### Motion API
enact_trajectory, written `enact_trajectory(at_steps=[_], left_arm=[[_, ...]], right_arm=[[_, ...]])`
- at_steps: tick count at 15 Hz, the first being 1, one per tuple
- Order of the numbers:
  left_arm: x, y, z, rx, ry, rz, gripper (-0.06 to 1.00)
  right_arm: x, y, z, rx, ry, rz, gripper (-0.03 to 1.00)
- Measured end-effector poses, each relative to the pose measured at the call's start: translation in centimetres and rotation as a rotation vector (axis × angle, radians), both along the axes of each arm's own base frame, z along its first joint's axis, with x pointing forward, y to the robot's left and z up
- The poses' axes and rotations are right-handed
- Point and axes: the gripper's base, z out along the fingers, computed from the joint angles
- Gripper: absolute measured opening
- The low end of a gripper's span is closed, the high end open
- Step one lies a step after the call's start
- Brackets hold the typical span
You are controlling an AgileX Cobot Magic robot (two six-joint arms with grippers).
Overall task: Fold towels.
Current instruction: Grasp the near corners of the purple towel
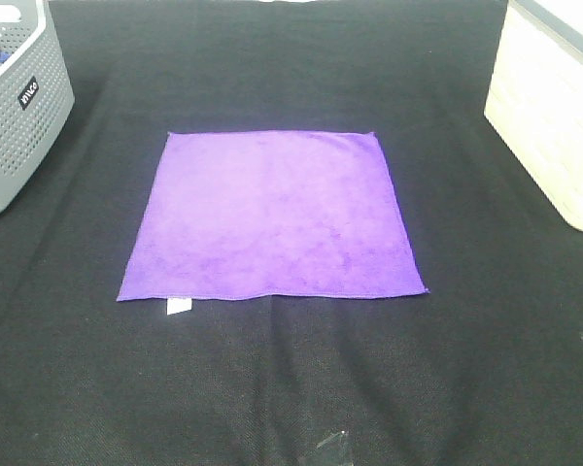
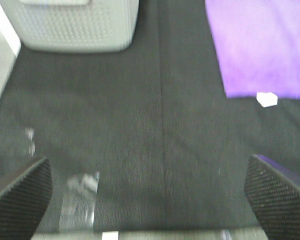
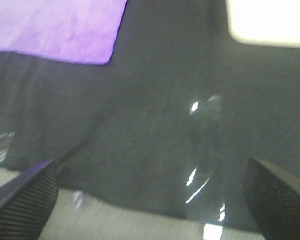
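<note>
Exterior high view showed the purple towel (image 1: 272,216) spread flat and square in the middle of the black counter (image 1: 272,388), one layer thick, with no fold in it. Its edges lay fairly straight. A small white tag (image 1: 179,306) stuck out from under the near edge, close to the near left corner. A grey basket (image 1: 15,97) stood well apart at the far left and a white bin (image 1: 554,107) well apart at the far right. Neither touched the towel, and no arm appeared in this view.

Both wrist views looked down on bare counter. The left fingers (image 2: 21,197) stood spread wide, one at each side of the picture, with nothing between them but black cloth. The towel's tagged corner lay ahead of them, not touched. The right fingers (image 3: 25,197) were spread just as wide and also held nothing, with the towel's near right corner ahead and apart.

Judging from this, the folding had not begun. The towel was laid out ready, but no corner had been gripped or lifted. Everything was left to do: reaching the near corners, pinching them, carrying that edge over to the far edge, and probably folding again after that.
</note>
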Motion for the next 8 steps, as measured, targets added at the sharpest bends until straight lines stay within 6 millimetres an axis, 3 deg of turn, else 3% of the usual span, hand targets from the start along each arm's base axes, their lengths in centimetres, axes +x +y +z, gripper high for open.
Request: enact_trajectory(at_steps=[1,3,5,6,8], left_arm=[[0.0,0.0,0.0,0.000,0.000,0.000,0.99],[3.1,0.2,1.2,0.005,0.134,0.005,0.99],[6.4,0.4,1.5,0.018,0.246,-0.011,0.99],[8.7,0.5,1.5,0.024,0.287,-0.021,0.99],[11.6,0.6,1.3,0.027,0.322,-0.026,0.99]], right_arm=[[0.0,0.0,0.0,0.000,0.000,0.000,0.96],[3.2,0.4,0.9,0.029,0.135,0.009,0.96],[7.7,0.8,1.3,0.063,0.254,0.004,0.96],[9.6,0.9,1.3,0.069,0.297,-0.002,0.96],[12.8,1.1,1.1,0.071,0.367,-0.010,0.96]])
